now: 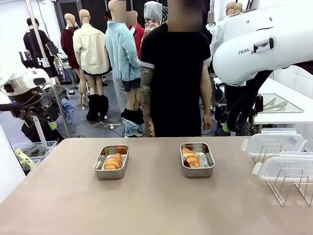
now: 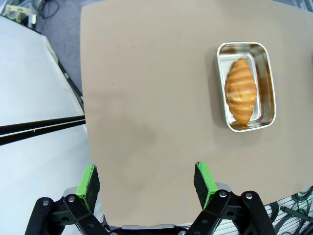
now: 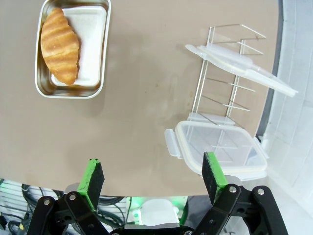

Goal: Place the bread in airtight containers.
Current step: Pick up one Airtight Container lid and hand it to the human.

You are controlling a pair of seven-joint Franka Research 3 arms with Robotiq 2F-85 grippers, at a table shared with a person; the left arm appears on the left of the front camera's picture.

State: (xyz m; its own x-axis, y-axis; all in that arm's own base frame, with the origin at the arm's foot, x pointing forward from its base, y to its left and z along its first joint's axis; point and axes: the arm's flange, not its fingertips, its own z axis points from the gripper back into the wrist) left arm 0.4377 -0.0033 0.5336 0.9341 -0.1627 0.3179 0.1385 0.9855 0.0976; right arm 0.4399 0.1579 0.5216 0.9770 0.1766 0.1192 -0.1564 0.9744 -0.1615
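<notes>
Already each roll sits in a steel pan on the table: the left roll in the left pan, the right roll in the right pan, with the clear lids on the wire rack at the right. Both rolls look light, soft and flaky, best pinched gently across the thick middle. Each lies lengthwise, roughly near-to-far, with its far tip leaning inward. The left gripper and right gripper hang spread and empty.

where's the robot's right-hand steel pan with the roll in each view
front: right pan sits right of centre, roll inside.
right wrist: right pan at top left.
left wrist: the pan at upper right is the other one, the left pan.
shared landmark: clear lids, right of the pan in front and right wrist views.
</notes>
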